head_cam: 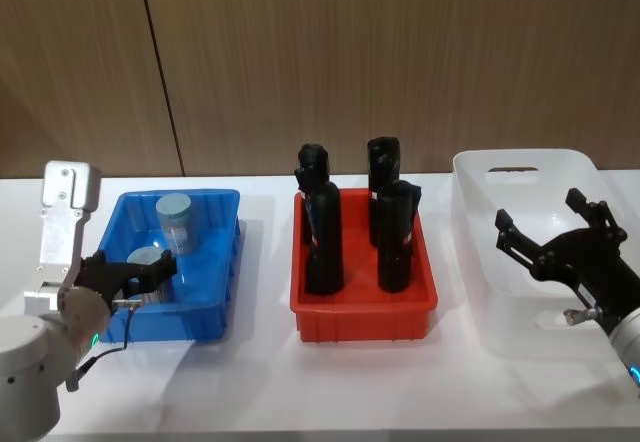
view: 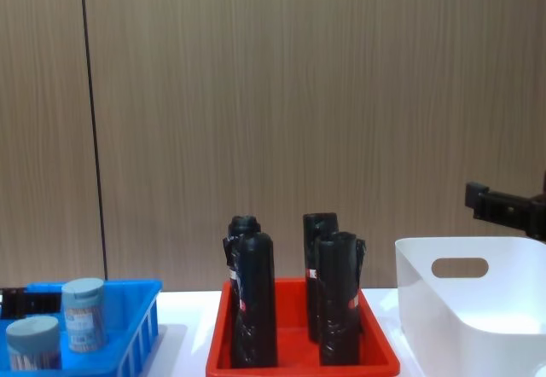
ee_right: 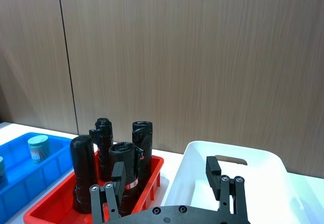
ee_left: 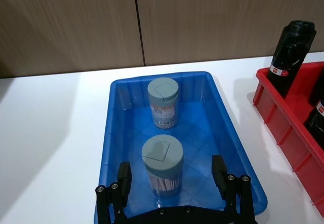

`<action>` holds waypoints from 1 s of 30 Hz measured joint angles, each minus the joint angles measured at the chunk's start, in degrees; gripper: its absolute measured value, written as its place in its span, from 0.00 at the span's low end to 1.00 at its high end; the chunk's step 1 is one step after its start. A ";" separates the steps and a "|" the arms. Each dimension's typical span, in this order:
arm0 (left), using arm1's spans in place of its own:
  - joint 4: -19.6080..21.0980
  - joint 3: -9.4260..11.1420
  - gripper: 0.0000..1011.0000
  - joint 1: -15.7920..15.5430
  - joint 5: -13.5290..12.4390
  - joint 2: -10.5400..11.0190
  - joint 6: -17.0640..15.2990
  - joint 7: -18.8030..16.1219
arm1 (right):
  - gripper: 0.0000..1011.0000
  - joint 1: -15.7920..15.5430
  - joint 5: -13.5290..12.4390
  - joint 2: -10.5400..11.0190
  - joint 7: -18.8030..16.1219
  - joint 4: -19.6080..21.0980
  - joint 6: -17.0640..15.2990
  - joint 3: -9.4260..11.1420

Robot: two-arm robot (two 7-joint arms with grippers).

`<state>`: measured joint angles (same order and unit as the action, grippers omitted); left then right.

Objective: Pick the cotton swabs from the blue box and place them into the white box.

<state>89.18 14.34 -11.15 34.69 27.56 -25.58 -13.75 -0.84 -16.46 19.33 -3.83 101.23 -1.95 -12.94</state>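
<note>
Cotton swabs: 2 jars upright in blue box. Left pincer is wide open, fingers flanking the near jar w/o touching, prob. lined up to clamp. Right pincer is spread open, idle over white box, the drop spot.

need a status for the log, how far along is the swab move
Done: nothing; the white box holds no visible jar. In hand: the open left tool straddles the near jar in the blue box, not yet closed. Remaining: that jar and the far jar. The right tool hangs open over the white box.
</note>
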 joint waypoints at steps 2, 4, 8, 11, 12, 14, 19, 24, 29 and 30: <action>-0.71 0.08 0.99 -0.56 -0.40 -0.25 -0.58 0.65 | 0.99 0.00 0.00 0.00 0.00 0.00 0.00 0.00; -1.72 0.21 0.99 -1.33 -0.85 -0.61 -1.27 1.39 | 0.99 0.00 0.00 0.00 0.00 0.00 0.00 0.00; -3.44 0.41 0.99 -2.56 -1.47 -1.28 -2.26 2.26 | 0.99 0.00 0.00 0.00 0.00 0.00 0.00 0.00; -4.43 0.49 0.99 -3.28 -1.82 -1.71 -2.97 2.64 | 0.99 0.00 0.00 0.00 0.00 0.00 0.00 0.00; -4.66 0.51 0.99 -3.44 -1.87 -1.80 -3.06 2.71 | 0.99 0.00 0.00 0.00 0.00 0.00 0.00 0.00; -5.33 0.55 0.99 -3.88 -2.07 -2.09 -3.50 2.81 | 0.99 0.00 0.00 0.00 0.00 0.00 0.00 0.00; -6.39 0.56 0.99 -4.66 -2.50 -2.58 -4.36 2.69 | 0.99 0.00 0.00 0.00 0.00 0.00 0.00 0.00; -6.81 0.44 0.99 -5.07 -2.83 -2.81 -5.01 2.08 | 0.99 0.00 0.00 0.00 0.00 0.00 0.00 0.00; -7.00 0.17 0.99 -5.38 -3.15 -2.96 -5.61 1.27 | 0.99 0.00 0.00 0.00 0.00 0.00 0.00 0.00; -7.01 0.12 0.99 -5.40 -3.20 -2.97 -5.68 1.18 | 0.99 0.00 0.00 0.00 0.00 0.00 0.00 0.00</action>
<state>82.17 14.45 -16.55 31.50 24.59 -31.27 -12.58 -0.84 -16.46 19.33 -3.83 101.23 -1.95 -12.94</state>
